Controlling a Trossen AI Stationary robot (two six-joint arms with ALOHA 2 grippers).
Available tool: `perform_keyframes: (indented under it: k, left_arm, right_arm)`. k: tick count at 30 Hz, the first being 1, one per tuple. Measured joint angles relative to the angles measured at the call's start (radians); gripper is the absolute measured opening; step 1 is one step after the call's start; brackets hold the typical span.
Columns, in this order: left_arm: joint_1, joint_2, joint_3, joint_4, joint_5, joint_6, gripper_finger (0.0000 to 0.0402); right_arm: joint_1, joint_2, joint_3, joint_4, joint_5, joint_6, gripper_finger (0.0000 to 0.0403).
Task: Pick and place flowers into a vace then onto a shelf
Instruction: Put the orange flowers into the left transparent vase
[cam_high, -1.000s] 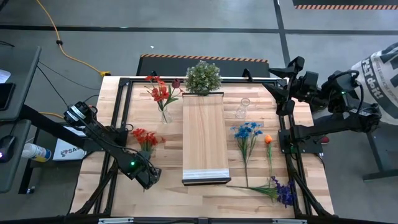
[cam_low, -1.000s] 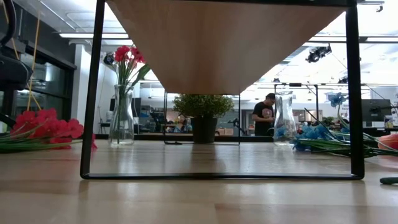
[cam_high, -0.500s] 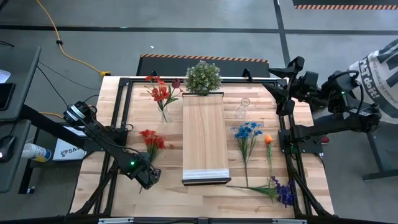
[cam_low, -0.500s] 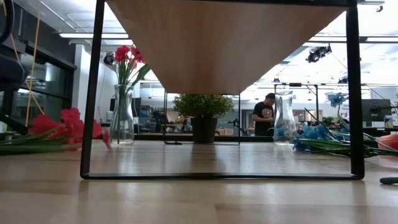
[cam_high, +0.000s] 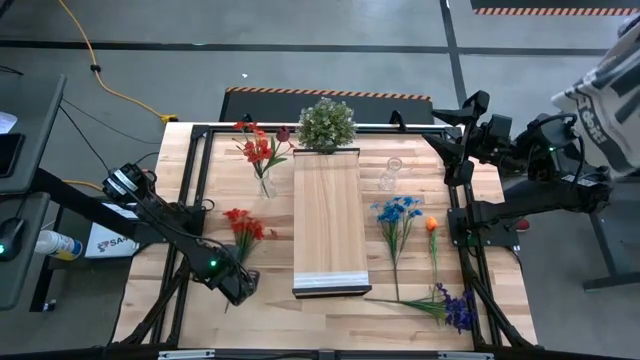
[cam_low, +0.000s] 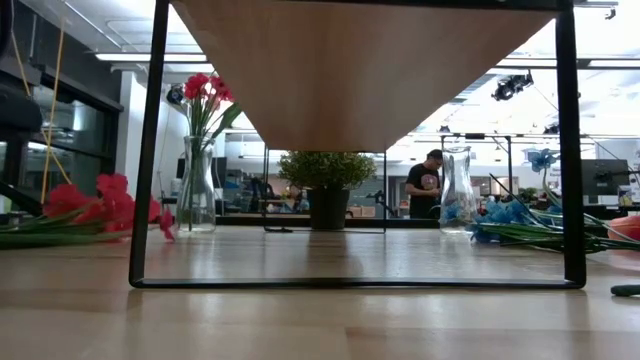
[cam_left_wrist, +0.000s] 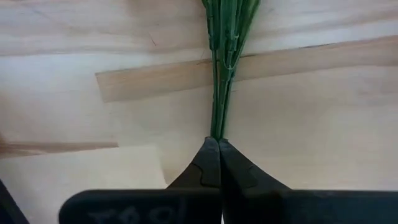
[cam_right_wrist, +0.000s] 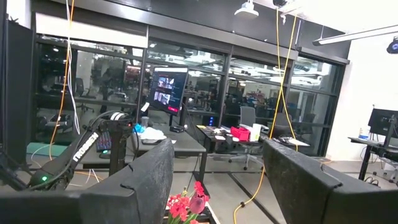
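Left tool (cam_left_wrist: 219, 144) clamped on red flowers' stems (cam_left_wrist: 219, 93), bench 8 o'clock. Lift slowly, stems level. Right tool (cam_right_wrist: 217, 180) parked, fingers apart, 2 o'clock.

Red flowers (cam_high: 240, 224) beside shelf (cam_high: 328, 220)

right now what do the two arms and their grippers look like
Both arms are dark, jointed links with black cabling. The left arm shows a small green light near its wrist and a round joint at its base. The left gripper has two matte black tapered fingers with notched edges. The right gripper has broad, flat black fingers.
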Motion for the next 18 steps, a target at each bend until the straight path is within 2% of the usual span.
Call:
perform_keyframes:
  k: [9, 18]
  left_arm:
    - [0.0, 0.0, 0.07, -0.011, -0.015, -0.001, 0.0021]
    - [0.0, 0.0, 0.2, -0.183, -0.017, 0.0, 0.0021]
  right_arm:
    - [0.0, 0.0, 0.0, 0.0, 0.0, -0.002, 0.0236]
    - [0.0, 0.0, 0.0, 0.0, 0.0, 0.0, 0.0236]
